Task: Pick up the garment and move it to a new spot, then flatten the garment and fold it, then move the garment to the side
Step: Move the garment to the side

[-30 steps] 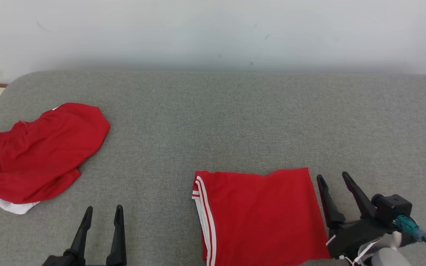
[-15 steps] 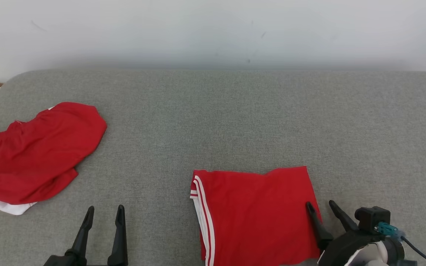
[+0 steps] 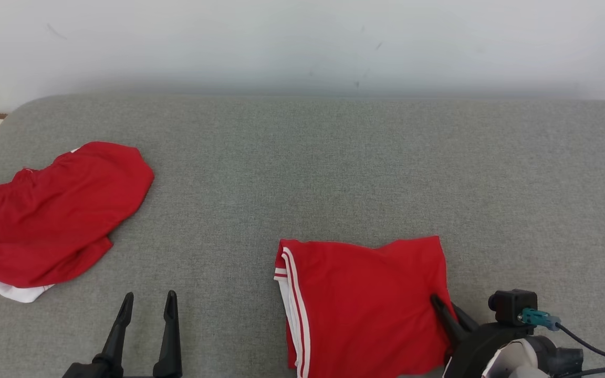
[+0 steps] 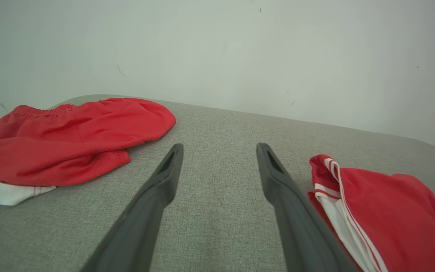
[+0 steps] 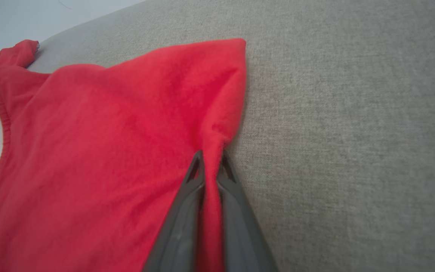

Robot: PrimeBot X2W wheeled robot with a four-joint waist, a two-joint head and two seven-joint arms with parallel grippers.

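Far left, red shorts [image 3: 55, 215] lie crumpled on the grey worktop [image 3: 302, 173]. The left gripper [image 3: 149, 296] sits at the near edge, fingers apart, empty. The folded garment [image 3: 365, 299] lies near-right. The right gripper [image 5: 210, 160], open beside it a second ago, now has its fingers clamped on its right edge, probably ready to carry it aside.

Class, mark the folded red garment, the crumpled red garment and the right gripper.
folded garment [image 3: 365, 304], head view, centre of top layer.
crumpled garment [image 3: 55, 215], head view, middle of cloth.
right gripper [image 5: 212, 155], right wrist view, between its fingertips.
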